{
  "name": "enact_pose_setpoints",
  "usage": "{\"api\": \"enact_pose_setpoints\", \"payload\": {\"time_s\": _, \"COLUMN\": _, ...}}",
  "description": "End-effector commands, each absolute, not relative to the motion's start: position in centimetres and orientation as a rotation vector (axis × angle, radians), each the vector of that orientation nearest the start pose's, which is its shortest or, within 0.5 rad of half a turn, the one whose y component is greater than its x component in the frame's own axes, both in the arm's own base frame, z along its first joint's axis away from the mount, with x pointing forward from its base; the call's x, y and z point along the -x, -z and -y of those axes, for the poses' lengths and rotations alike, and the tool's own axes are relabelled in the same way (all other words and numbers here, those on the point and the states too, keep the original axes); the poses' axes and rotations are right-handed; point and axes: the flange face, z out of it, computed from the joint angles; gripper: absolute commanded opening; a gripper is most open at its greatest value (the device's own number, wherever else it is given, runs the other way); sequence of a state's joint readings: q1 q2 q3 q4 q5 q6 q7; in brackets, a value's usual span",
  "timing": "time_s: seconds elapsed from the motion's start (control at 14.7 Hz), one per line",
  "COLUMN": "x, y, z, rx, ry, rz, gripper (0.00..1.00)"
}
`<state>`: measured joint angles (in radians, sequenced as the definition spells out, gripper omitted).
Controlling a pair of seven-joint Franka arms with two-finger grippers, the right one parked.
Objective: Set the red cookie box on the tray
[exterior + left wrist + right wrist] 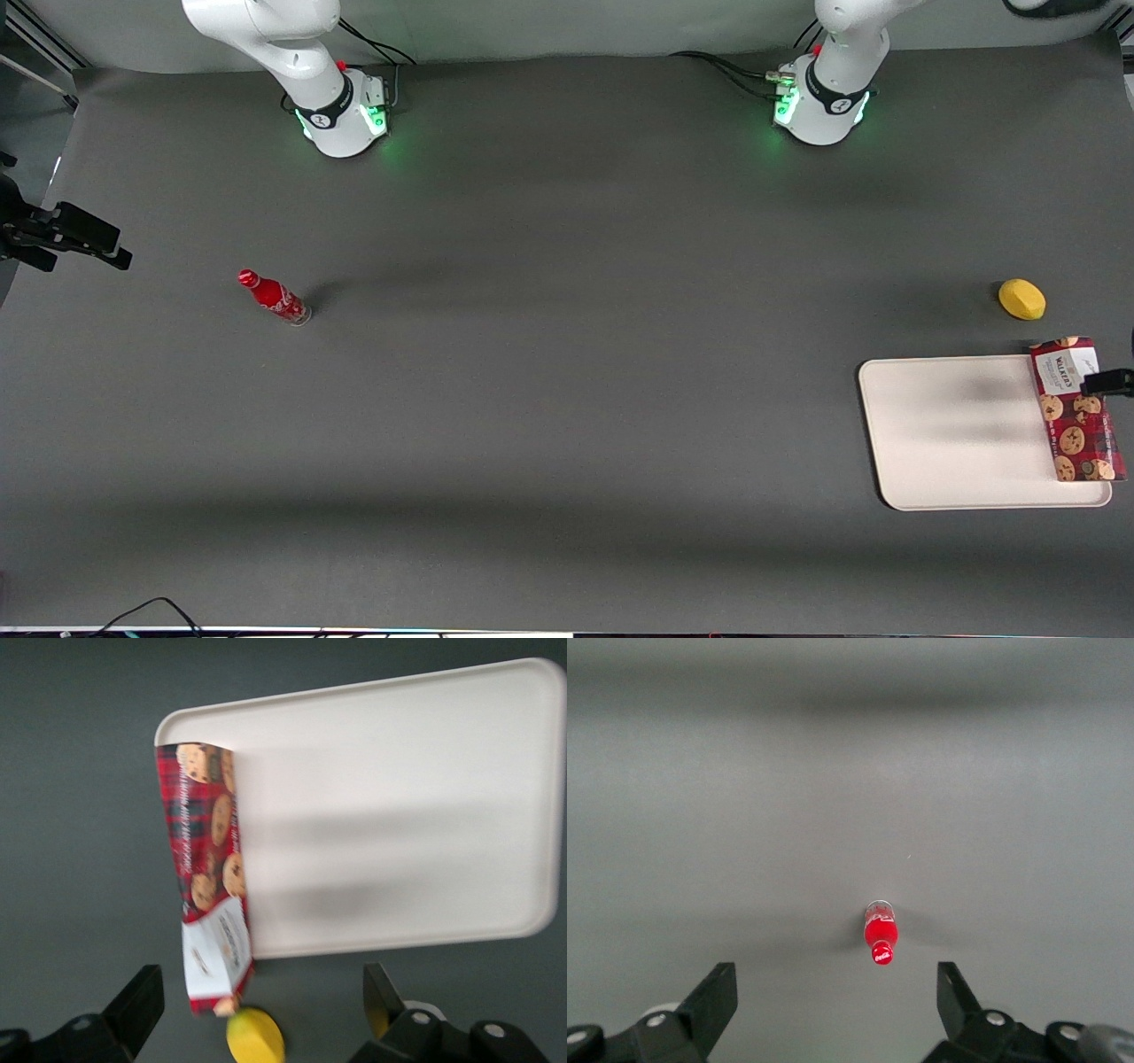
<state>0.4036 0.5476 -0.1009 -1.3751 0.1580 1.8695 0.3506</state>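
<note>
The red cookie box (1076, 412) lies flat along the short edge of the tray (957, 434) that faces the working arm's end of the table, overlapping its rim. Its white label end points away from the front camera. In the left wrist view the box (208, 859) runs along the edge of the tray (399, 815). My left gripper (261, 1005) is open and empty, above the table by the box's label end. One of its fingers (1109, 383) shows in the front view over the box's label.
A yellow lemon (1021, 299) lies on the dark mat just past the box's label end, farther from the front camera; it also shows in the left wrist view (255, 1036). A small red bottle (275, 298) stands toward the parked arm's end.
</note>
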Motion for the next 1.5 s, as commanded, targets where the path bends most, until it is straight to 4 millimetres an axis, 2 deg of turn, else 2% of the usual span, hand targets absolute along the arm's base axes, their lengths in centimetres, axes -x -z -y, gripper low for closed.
{"api": "enact_pose_setpoints", "payload": {"time_s": 0.0, "x": -63.5, "y": -46.8, "z": -15.3, "rx": 3.017, "ry": -0.159, "rz": -0.036, "gripper": 1.00}}
{"api": "enact_pose_setpoints", "payload": {"time_s": 0.14, "x": -60.8, "y": -49.9, "z": -9.4, "rx": 3.005, "ry": -0.121, "rz": 0.047, "gripper": 1.00}}
{"api": "enact_pose_setpoints", "payload": {"time_s": 0.2, "x": -59.4, "y": -50.9, "z": -7.3, "rx": 3.014, "ry": -0.114, "rz": 0.107, "gripper": 1.00}}
{"api": "enact_pose_setpoints", "payload": {"time_s": 0.34, "x": -56.8, "y": -52.2, "z": -4.5, "rx": 3.076, "ry": -0.134, "rz": 0.202, "gripper": 1.00}}
{"api": "enact_pose_setpoints", "payload": {"time_s": 0.48, "x": -54.2, "y": -52.7, "z": -1.2, "rx": 3.069, "ry": -0.106, "rz": 0.189, "gripper": 1.00}}
{"api": "enact_pose_setpoints", "payload": {"time_s": 0.61, "x": -51.7, "y": -54.5, "z": 1.7, "rx": 3.059, "ry": -0.069, "rz": 0.201, "gripper": 1.00}}
{"api": "enact_pose_setpoints", "payload": {"time_s": 0.95, "x": -51.8, "y": -57.1, "z": 3.4, "rx": 3.066, "ry": -0.009, "rz": 0.090, "gripper": 1.00}}
{"api": "enact_pose_setpoints", "payload": {"time_s": 1.16, "x": -51.8, "y": -57.6, "z": 4.4, "rx": 3.079, "ry": 0.000, "rz": 0.018, "gripper": 1.00}}
{"api": "enact_pose_setpoints", "payload": {"time_s": 1.29, "x": -51.9, "y": -58.5, "z": 5.9, "rx": 3.083, "ry": -0.013, "rz": -0.005, "gripper": 1.00}}
{"api": "enact_pose_setpoints", "payload": {"time_s": 1.43, "x": -53.0, "y": -58.2, "z": 5.8, "rx": 3.197, "ry": -0.066, "rz": 0.029, "gripper": 1.00}}
